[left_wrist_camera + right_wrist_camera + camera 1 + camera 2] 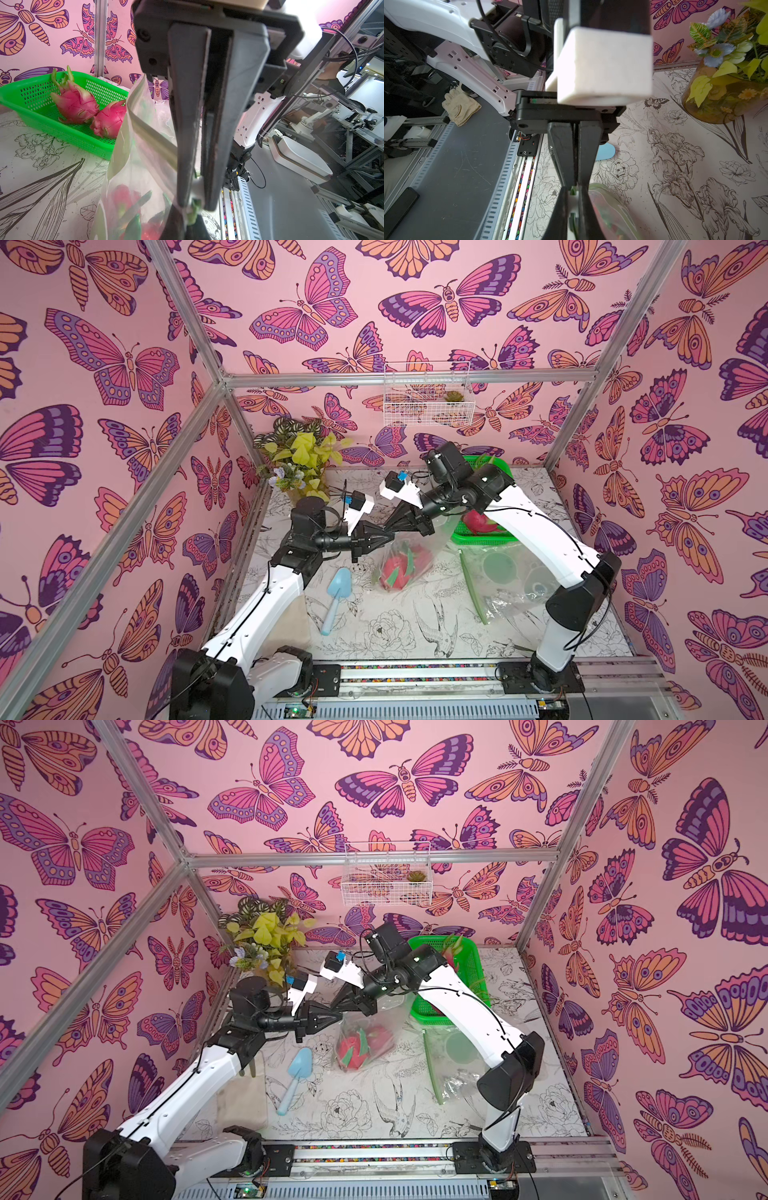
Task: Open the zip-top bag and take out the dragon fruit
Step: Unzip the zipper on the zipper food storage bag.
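Nearest us a pale blue plastic scoop (337,593) lies on the flower-printed tabletop (399,635). Beyond it stands the clear zip-top bag (409,556), two magenta dragon fruits (395,570) inside. We see the left gripper (384,536) and the right gripper (389,530) meeting tip to tip at its top edge, both clamped on the bag's mouth. Farther back, the green perforated plastic basket (68,133) holds two more pink dragon fruits (75,102).

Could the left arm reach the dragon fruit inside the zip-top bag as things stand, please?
Probably not yet: the left pincer is shut on the zip-top bag at its top edge, and the dragon fruit lies enclosed in plastic.
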You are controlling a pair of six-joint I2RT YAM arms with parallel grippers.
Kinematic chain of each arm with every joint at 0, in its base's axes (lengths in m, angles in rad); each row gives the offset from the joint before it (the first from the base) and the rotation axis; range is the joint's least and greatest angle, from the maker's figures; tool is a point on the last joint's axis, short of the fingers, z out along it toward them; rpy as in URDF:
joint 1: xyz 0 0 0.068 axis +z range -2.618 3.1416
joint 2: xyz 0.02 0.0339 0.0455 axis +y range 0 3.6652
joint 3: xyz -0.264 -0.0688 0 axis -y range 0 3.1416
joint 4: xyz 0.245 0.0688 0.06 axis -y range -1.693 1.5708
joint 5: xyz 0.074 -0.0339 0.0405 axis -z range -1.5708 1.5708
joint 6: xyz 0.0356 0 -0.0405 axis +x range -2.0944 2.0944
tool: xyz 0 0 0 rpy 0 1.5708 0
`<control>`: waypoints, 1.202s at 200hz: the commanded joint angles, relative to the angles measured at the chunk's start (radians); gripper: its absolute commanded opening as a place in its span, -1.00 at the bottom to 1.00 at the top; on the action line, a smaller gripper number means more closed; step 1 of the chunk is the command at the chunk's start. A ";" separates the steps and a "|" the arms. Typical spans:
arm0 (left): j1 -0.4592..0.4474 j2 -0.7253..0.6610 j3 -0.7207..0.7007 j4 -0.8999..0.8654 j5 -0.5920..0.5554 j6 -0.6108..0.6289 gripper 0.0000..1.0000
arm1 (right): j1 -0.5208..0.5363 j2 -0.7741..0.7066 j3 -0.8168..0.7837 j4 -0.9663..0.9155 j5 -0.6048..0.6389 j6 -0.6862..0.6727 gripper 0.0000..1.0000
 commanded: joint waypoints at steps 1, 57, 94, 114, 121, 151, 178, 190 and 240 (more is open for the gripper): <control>0.022 -0.049 -0.001 0.057 0.048 0.011 -1.00 | -0.055 -0.039 -0.016 -0.091 0.062 -0.013 -1.00; 0.026 -0.071 -0.005 0.064 0.034 0.003 -1.00 | -0.073 -0.042 -0.022 -0.122 0.058 -0.045 -1.00; 0.031 -0.081 -0.011 0.093 0.033 -0.020 -1.00 | -0.095 -0.043 -0.045 -0.133 0.038 -0.061 -1.00; 0.033 -0.088 -0.016 0.103 0.027 -0.027 -1.00 | -0.106 -0.045 -0.052 -0.138 0.033 -0.067 -1.00; 0.033 -0.088 -0.016 0.105 0.028 -0.028 -1.00 | -0.109 -0.045 -0.053 -0.138 0.030 -0.064 -1.00; 0.028 -0.067 -0.011 0.106 0.038 -0.034 -1.00 | -0.108 -0.058 -0.052 -0.107 -0.011 -0.041 -1.00; 0.004 -0.050 -0.005 0.106 0.041 -0.028 -0.85 | -0.102 -0.069 -0.052 -0.061 -0.040 -0.006 -1.00; -0.002 -0.046 -0.001 0.102 0.042 -0.024 -0.67 | -0.095 -0.068 -0.047 -0.054 -0.032 0.002 -1.00; -0.007 -0.063 0.033 -0.014 -0.002 0.051 -0.21 | -0.081 -0.006 0.080 -0.193 -0.013 -0.050 -1.00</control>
